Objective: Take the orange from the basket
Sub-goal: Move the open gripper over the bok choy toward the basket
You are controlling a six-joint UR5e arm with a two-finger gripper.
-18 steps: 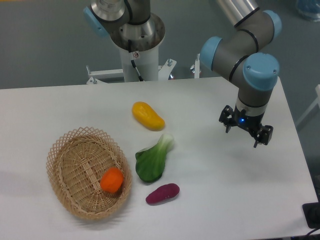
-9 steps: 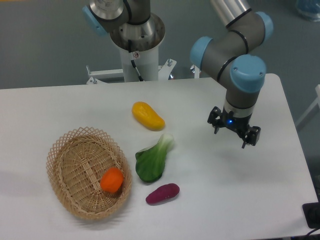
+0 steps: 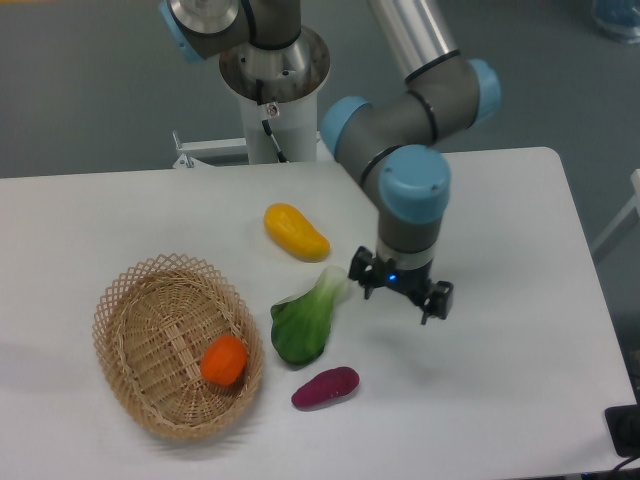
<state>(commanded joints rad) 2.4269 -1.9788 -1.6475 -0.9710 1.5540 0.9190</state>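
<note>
The orange [image 3: 224,360] is a small bright orange fruit lying in the right part of the tan wicker basket [image 3: 140,300] at the lower left of the table. My gripper [image 3: 398,300] hangs over the table well to the right of the basket, just right of the leafy green. Its two dark fingers stand apart with nothing between them, so it is open. The orange is untouched.
A yellow-orange mango-like fruit [image 3: 296,231] lies behind the basket. A green bok choy [image 3: 306,318] lies between basket and gripper, and a purple sweet potato [image 3: 325,387] sits in front of it. The arm's base column [image 3: 272,90] stands at the table's back edge.
The arm has swung left across the table, carrying the open gripper from the right side to just beside the bok choy. The fruits and basket have not moved.
</note>
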